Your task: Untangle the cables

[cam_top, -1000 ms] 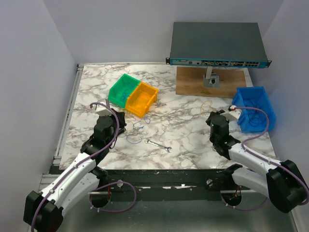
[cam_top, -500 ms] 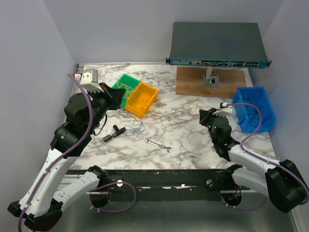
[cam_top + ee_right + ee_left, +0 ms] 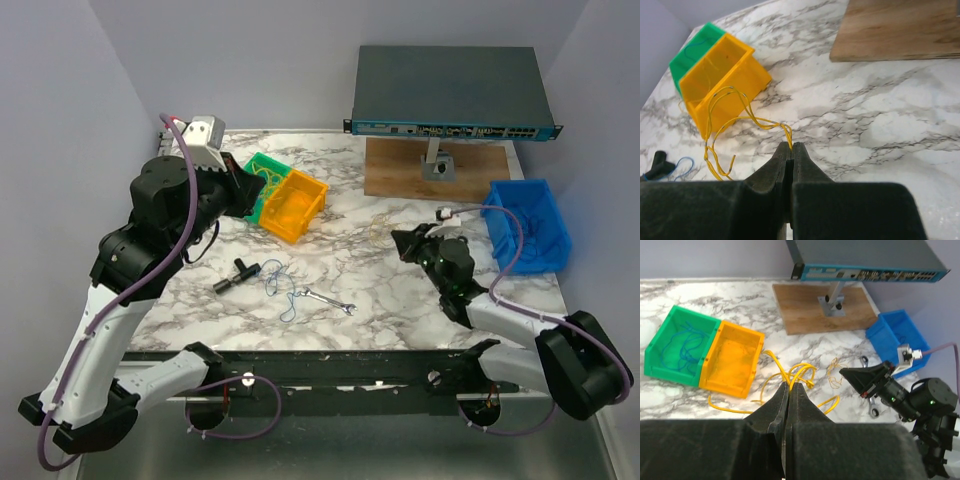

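My left gripper [image 3: 238, 192] is raised beside the green bin [image 3: 252, 180] and is shut on a yellow cable [image 3: 792, 371], whose loops hang below the fingertips [image 3: 781, 390]. My right gripper [image 3: 398, 240] is low over the middle of the table and is shut on a thin yellow wire [image 3: 742, 102]; that wire loops out to the left of its own tips [image 3: 791, 146]. A thin blue cable [image 3: 281, 285] lies loose on the marble next to a small black part [image 3: 234, 274]. More blue wire [image 3: 682, 342] lies in the green bin.
An orange bin [image 3: 293, 205] adjoins the green one. A wrench [image 3: 330, 300] lies near the blue cable. A blue bin [image 3: 530, 228] stands at the right. A network switch [image 3: 450, 95] sits on a stand over a wooden board [image 3: 400, 172] at the back.
My left arm has risen and swung toward the bins, carrying the yellow cable up. My right gripper has moved left with its thin wire. The blue cable now lies in loose loops on the table.
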You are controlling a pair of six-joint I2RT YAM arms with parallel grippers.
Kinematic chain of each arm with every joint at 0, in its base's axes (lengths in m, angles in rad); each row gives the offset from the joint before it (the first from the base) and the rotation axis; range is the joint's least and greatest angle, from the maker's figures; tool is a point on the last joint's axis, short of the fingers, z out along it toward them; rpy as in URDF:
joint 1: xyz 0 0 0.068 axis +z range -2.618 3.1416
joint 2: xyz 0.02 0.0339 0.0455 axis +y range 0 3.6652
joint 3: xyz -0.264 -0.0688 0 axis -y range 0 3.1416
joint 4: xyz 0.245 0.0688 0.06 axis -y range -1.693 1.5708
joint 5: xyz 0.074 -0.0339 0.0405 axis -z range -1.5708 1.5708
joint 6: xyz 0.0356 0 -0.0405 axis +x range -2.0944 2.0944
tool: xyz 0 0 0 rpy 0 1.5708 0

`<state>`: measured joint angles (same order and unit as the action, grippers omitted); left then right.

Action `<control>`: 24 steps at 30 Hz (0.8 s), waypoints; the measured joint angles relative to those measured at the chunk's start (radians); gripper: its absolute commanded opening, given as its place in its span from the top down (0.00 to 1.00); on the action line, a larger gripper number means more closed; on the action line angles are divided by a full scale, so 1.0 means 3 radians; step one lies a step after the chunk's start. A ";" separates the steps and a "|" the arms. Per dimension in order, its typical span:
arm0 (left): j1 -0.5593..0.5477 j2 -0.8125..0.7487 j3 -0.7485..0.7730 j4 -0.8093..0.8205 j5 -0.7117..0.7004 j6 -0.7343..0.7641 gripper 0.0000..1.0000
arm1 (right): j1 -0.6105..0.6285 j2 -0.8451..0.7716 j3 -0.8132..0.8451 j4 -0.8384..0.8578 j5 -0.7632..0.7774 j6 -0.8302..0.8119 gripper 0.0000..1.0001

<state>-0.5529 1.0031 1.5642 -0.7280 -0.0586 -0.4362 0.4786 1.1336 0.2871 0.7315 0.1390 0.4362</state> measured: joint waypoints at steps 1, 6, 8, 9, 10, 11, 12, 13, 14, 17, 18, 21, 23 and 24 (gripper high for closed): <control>-0.0004 -0.0017 -0.0028 -0.0031 -0.0003 0.0018 1.00 | 0.0000 0.0064 0.0013 0.0013 -0.0094 -0.0003 0.99; -0.0004 -0.0134 -0.0244 -0.0183 -0.0108 0.0098 1.00 | 0.0151 0.0420 0.0340 -0.0078 -0.0272 -0.0062 0.99; -0.0004 -0.0172 -0.0312 -0.0230 -0.0173 0.0112 1.00 | 0.0319 0.0623 0.0655 -0.0160 -0.0251 -0.0114 0.99; -0.0004 -0.0189 -0.0341 -0.0245 -0.0203 0.0117 1.00 | 0.0406 0.0743 0.0835 -0.0184 -0.0240 -0.0140 0.99; -0.0004 -0.0216 -0.0379 -0.0262 -0.0245 0.0126 1.00 | 0.0477 0.0872 0.1021 -0.0196 -0.0228 -0.0155 0.99; -0.0003 -0.0229 -0.0394 -0.0268 -0.0273 0.0134 1.00 | 0.0534 0.1002 0.1202 -0.0211 -0.0217 -0.0167 0.99; -0.0003 -0.0242 -0.0406 -0.0272 -0.0294 0.0136 1.00 | 0.0554 0.1049 0.1368 -0.0226 -0.0207 -0.0175 0.99; -0.0003 -0.0252 -0.0413 -0.0273 -0.0315 0.0146 1.00 | 0.0627 0.1270 0.1537 -0.0247 -0.0193 -0.0179 0.99; -0.0001 -0.0262 -0.0420 -0.0277 -0.0351 0.0155 1.00 | 0.0656 0.1424 0.1709 -0.0267 -0.0179 -0.0181 0.99; 0.0006 -0.0278 -0.0425 -0.0281 -0.0418 0.0170 1.00 | 0.0710 0.1898 0.2207 -0.0342 -0.0145 -0.0186 0.99; 0.0008 -0.0292 -0.0443 -0.0281 -0.0463 0.0178 1.00 | 0.0724 0.2052 0.2369 -0.0383 -0.0140 -0.0188 0.99; 0.0020 -0.0306 -0.0472 -0.0294 -0.0535 0.0195 1.00 | 0.0745 0.2502 0.2881 -0.0534 -0.0116 -0.0201 0.99; 0.0029 -0.0300 -0.0473 -0.0301 -0.0581 0.0203 1.00 | 0.0752 0.2772 0.3222 -0.0657 -0.0111 -0.0211 0.75; 0.0034 -0.0295 -0.0473 -0.0301 -0.0599 0.0210 1.00 | 0.0753 0.2873 0.3351 -0.0704 -0.0108 -0.0206 0.50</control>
<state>-0.5426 0.9146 1.4223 -0.8185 -0.2382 -0.3733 0.7044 1.9953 1.2922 0.5201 0.1066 0.3744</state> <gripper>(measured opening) 0.013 0.063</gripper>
